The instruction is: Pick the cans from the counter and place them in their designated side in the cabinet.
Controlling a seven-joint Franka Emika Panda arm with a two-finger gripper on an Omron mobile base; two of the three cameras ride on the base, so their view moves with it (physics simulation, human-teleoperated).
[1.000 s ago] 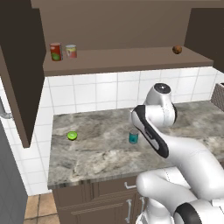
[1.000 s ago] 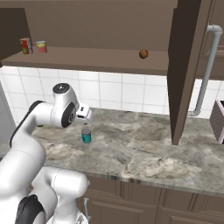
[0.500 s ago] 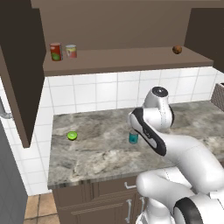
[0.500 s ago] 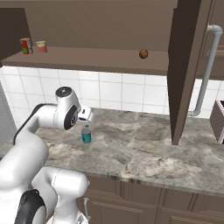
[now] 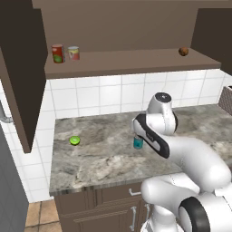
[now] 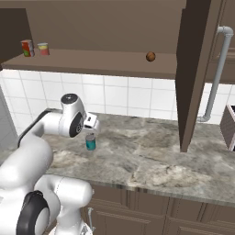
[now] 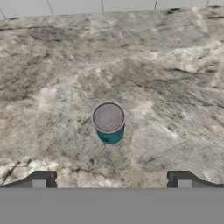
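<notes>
The teal can (image 7: 108,124) stands upright on the marbled bench (image 5: 104,158), its long axis vertical and its grey top facing straight up; in the hand view that round top is seen almost end-on. It sits on open stone toward the middle of the slab, well clear of the tiled wall behind. In the left base view the can (image 5: 137,142) shows just beside the arm's forearm, partly covered by it. In the right base view the can (image 6: 90,142) stands below and slightly right of the hand.

The claw (image 7: 111,179) is spread wide, its two dark tips far apart at the bottom of the hand view, with the can lying between their lines but farther out; nothing is pinched and neither tip touches the can.

The banded can (image 5: 73,52) stands upright on the cabinet (image 5: 18,68) shelf at its left end, just beside a taller red can (image 5: 57,53). A small brown round object (image 5: 183,51) rests at the shelf's right end. A lime half (image 5: 74,140) lies on the bench, well left of the teal can.
</notes>
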